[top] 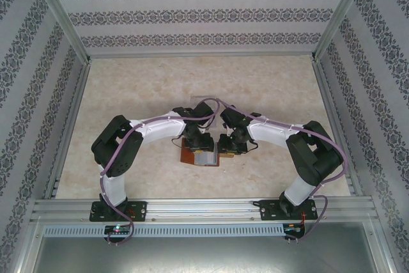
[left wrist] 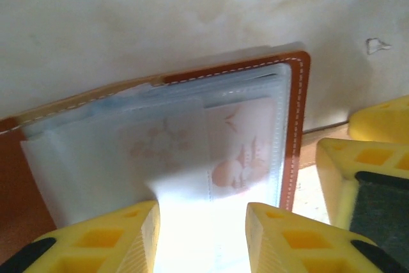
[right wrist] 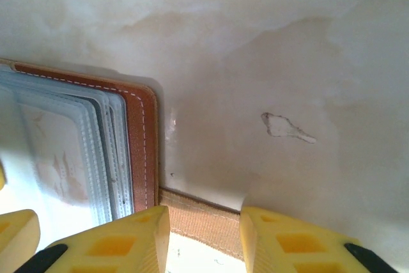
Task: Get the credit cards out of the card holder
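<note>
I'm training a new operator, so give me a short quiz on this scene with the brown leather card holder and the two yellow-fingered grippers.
1. True or false: the reddish-brown stitched leather card holder lies open on the pale marbled table.
2. What shows between the right gripper's yellow fingers? A) a flat tan strap tab B) a pen C) a coin
3. Which gripper straddles the thin pale rectangular card?
Key: 1 true; 2 A; 3 the left gripper.
</note>
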